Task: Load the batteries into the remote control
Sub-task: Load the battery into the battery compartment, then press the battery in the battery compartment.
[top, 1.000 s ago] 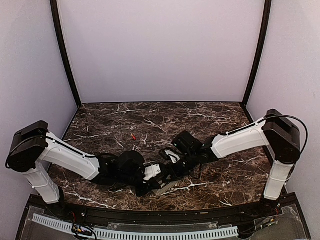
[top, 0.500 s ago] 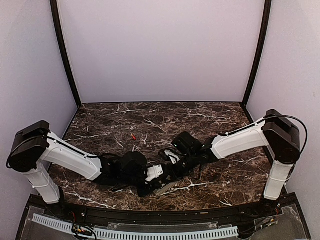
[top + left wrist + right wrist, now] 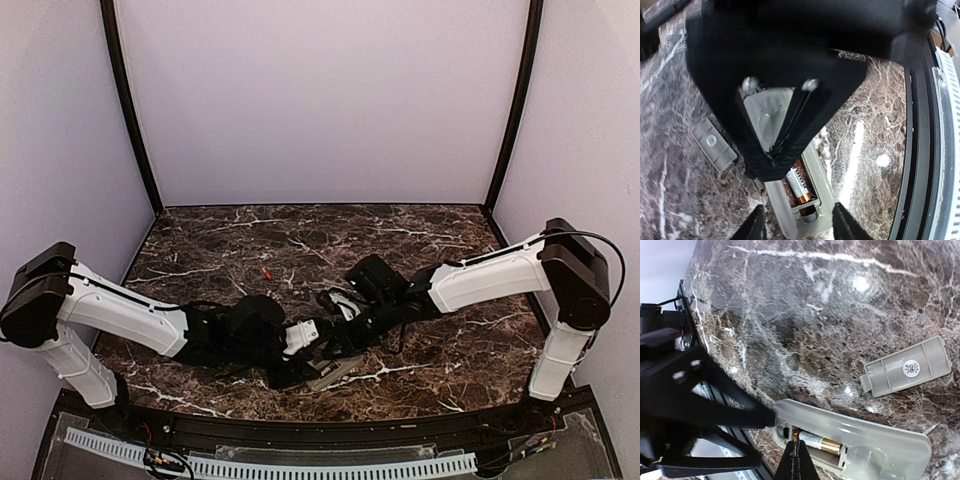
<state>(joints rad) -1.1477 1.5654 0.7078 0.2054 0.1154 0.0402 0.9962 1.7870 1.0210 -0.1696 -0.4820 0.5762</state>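
Counted two batteries: a copper-ended battery seated in the one remote control, back-up by the worktop's near edge, and a red battery loose toward the middle. Saw one grey cover beside the remote. Found left gripper open over the remote, right gripper pinched closed.

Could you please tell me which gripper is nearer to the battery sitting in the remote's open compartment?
Right. The right gripper's closed tips rest against the battery, while the left gripper is open over the remote control's end just beyond it.
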